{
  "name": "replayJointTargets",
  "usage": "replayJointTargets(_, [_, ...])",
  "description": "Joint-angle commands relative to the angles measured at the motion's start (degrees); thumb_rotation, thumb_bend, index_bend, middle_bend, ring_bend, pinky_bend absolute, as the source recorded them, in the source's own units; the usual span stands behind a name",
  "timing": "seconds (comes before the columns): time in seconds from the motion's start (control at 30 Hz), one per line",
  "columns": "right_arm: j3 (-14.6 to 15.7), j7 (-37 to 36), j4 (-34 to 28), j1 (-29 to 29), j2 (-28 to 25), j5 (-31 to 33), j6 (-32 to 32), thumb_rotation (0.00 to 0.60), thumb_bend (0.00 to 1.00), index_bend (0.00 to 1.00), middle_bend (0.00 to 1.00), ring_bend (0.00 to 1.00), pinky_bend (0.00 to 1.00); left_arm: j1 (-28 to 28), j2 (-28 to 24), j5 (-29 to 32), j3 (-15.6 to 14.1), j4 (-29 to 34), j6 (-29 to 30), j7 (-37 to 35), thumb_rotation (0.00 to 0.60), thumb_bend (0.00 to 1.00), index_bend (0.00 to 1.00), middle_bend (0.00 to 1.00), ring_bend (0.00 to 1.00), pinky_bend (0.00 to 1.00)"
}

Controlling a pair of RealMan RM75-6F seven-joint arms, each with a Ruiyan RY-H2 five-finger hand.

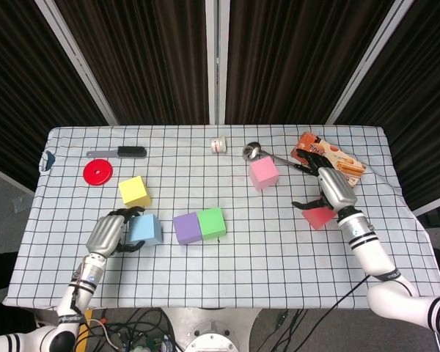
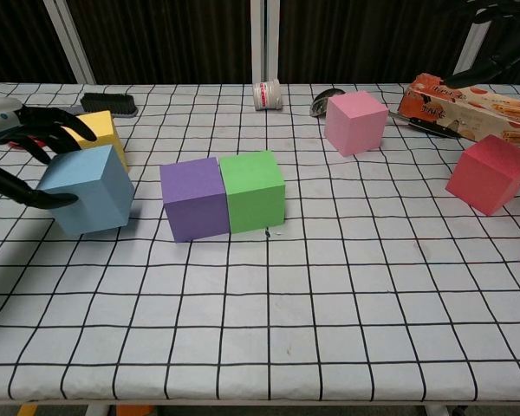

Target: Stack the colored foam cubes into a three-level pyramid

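My left hand (image 1: 108, 233) (image 2: 17, 147) grips a light blue cube (image 1: 144, 229) (image 2: 88, 189), fingers over its top and left side; the cube is tilted, just left of the purple cube (image 1: 185, 227) (image 2: 193, 198). The purple cube touches a green cube (image 1: 212, 223) (image 2: 253, 191) in a row. Behind the blue cube is a yellow cube (image 1: 135, 191) (image 2: 104, 130), partly hidden in the chest view. A pink cube (image 1: 264, 173) (image 2: 355, 122) stands at the back right. My right hand (image 1: 330, 192) (image 2: 498, 43) hovers with spread fingers over the red cube (image 1: 319, 215) (image 2: 491, 173), which rests on the table.
A red disc (image 1: 97, 172) and a black brush (image 1: 125, 152) (image 2: 108, 103) lie at the back left. A small white roll (image 1: 218, 145) (image 2: 268, 94) and a metal ladle (image 1: 253, 151) lie at the back middle, and an orange snack box (image 1: 330, 158) (image 2: 468, 104) at the back right.
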State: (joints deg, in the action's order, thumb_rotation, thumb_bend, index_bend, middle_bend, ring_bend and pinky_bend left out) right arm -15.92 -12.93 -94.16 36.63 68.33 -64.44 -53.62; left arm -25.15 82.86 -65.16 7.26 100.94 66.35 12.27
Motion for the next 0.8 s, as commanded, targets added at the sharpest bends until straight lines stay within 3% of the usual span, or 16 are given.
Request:
replayJointTargets(0.03, [0.03, 0.01, -0.18, -0.20, -0.20, -0.07, -0.12, 0.600, 0.03, 0.00, 0.11, 0.00, 0.00, -0.42, 0.97, 0.85, 0.24, 0.62, 0.36, 1.55, 0.600, 0.23, 0.23, 0.58, 0.25, 0.26])
replayJointTargets(0.23, [-0.03, -0.01, -0.32, -0.53, -0.38, -0.15, -0.34, 0.600, 0.03, 0.00, 0.11, 0.00, 0.00, -0.53, 2.99, 3.92, 0.52, 1.93, 1.72, 5.08, 0.600, 0.24, 0.23, 0.59, 0.26, 0.21])
replayJointTargets(0.8, [0.06, -1.31, 1.09, -1.20, -0.09, -1.37, -0.54, 0.600, 0.03, 0.00, 0.11, 0.00, 0.00, -2.24, 7.12, 9.73, 2.35, 2.81, 3.97, 11.41, 0.600, 0.26, 0.24, 0.60, 0.27, 0.20])
